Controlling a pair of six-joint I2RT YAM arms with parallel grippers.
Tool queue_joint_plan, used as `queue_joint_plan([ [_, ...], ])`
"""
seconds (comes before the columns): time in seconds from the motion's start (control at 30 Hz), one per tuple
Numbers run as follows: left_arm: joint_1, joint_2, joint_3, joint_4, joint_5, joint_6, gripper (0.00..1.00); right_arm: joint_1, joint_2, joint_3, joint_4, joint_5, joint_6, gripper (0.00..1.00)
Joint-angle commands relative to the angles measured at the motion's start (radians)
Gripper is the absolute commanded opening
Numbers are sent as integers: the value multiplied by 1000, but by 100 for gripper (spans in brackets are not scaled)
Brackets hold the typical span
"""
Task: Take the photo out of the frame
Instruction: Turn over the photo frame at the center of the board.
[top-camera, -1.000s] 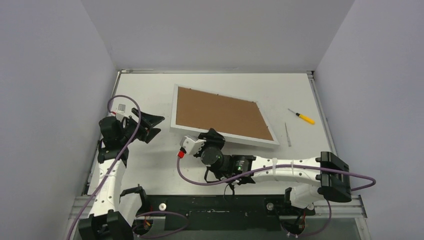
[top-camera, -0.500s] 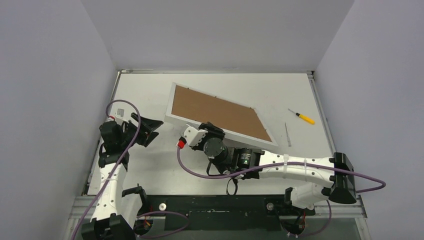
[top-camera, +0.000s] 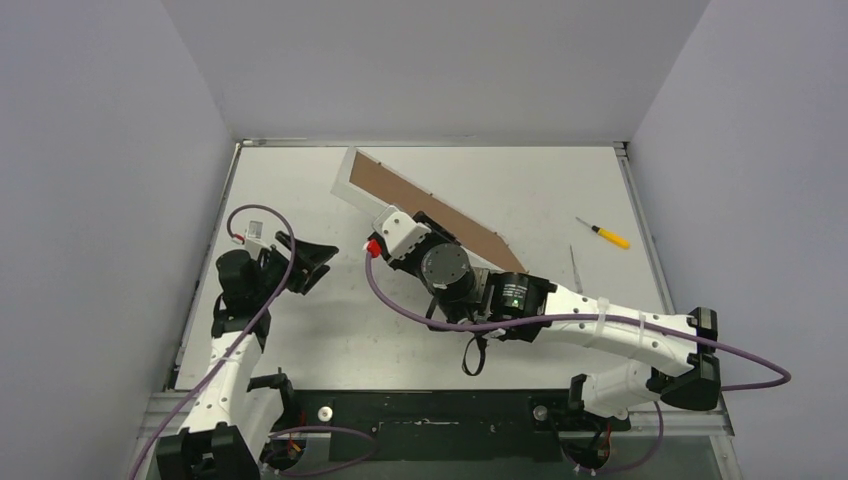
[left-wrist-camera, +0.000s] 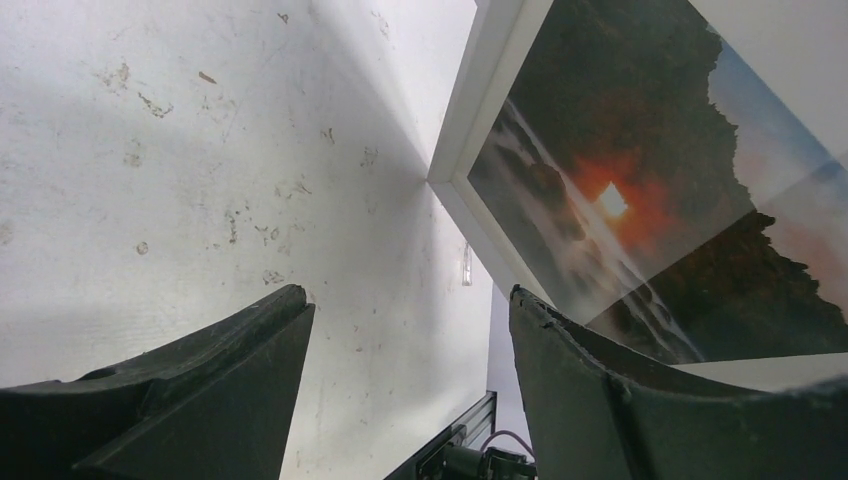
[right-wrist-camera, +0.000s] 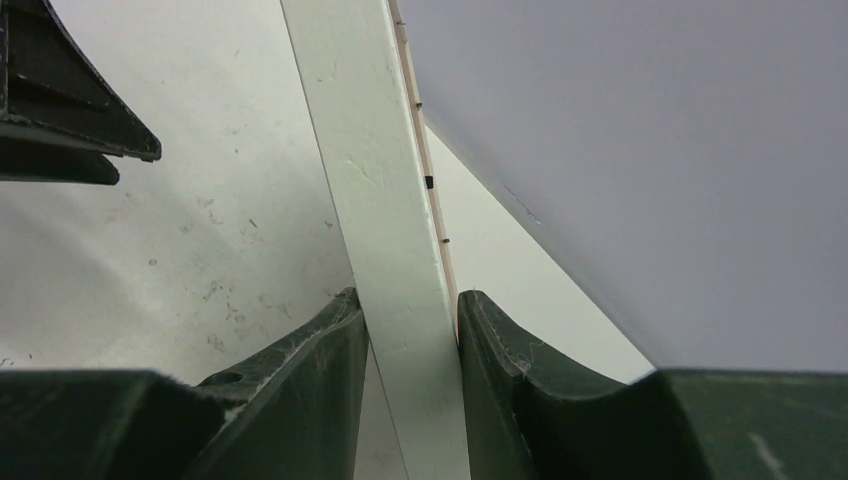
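The frame (top-camera: 420, 205) stands tilted steeply on its far edge at the middle of the table, brown back facing up and right. My right gripper (top-camera: 418, 235) is shut on its raised near edge; in the right wrist view the white frame edge (right-wrist-camera: 385, 200) runs between the two fingers of the right gripper (right-wrist-camera: 410, 305). My left gripper (top-camera: 315, 262) is open and empty, left of the frame and apart from it. In the left wrist view, the white frame border (left-wrist-camera: 495, 90) and the sunset photo (left-wrist-camera: 610, 200) behind the glass show past the left gripper (left-wrist-camera: 410, 300).
A yellow-handled screwdriver (top-camera: 608, 235) and a thin metal tool (top-camera: 577, 268) lie on the table (top-camera: 300, 330) to the right of the frame. Grey walls close the table on the left, back and right.
The right gripper has lifted the frame's near edge higher, swinging it from already tilted to more steeply tilted. The left gripper has shifted a little to the right and its fingers have narrowed slightly.
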Motion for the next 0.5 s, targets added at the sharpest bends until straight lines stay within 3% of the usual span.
queue_joint_plan([
  [0.0,-25,4,33,74,-36,8,70,-2,-12,141,75,-2,54,5],
  [0.27,-73,36,30,146,-45,-3,68,-16,47,377,32,-19,43,5],
  [0.47,-87,71,16,201,-18,-16,67,-98,123,525,-97,-49,180,5],
])
